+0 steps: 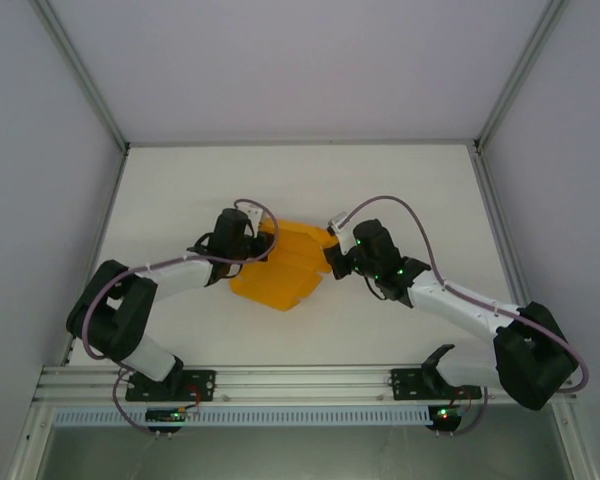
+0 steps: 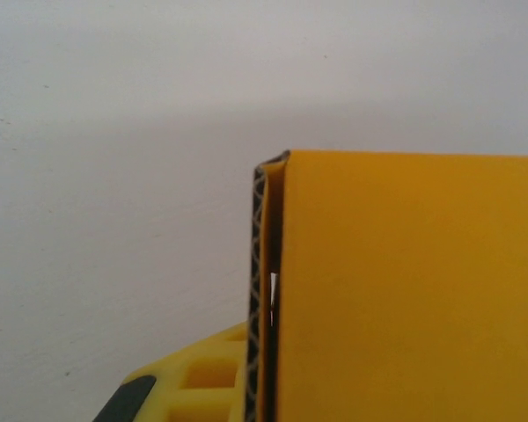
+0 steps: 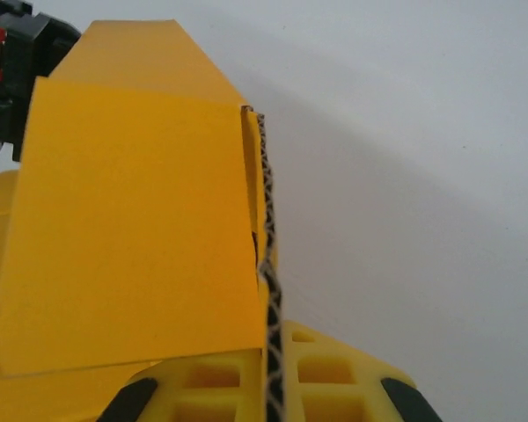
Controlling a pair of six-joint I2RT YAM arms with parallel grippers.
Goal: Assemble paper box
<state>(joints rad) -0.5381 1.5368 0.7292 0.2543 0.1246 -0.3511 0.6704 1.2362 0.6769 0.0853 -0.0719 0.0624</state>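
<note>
Top external: paper box (image 1: 280,265), partly folded card, lies on the table (image 1: 400,200) between both grippers. Its left edge is clamped in the closed left gripper (image 1: 252,243), its right edge in the closed right gripper (image 1: 334,258). Right wrist: card edge pinched between yellow fingers (image 3: 334,387).

You have the paper box (image 1: 280,268) at the middle of the worktop (image 1: 310,190): plain orange-yellow card, partly folded, not closed up. Close up, its flat panel (image 3: 132,237) has a second layer doubled against one side, the cut edge (image 2: 255,290) showing dark corrugation, and a tapered flap (image 3: 136,48) beyond.
</note>
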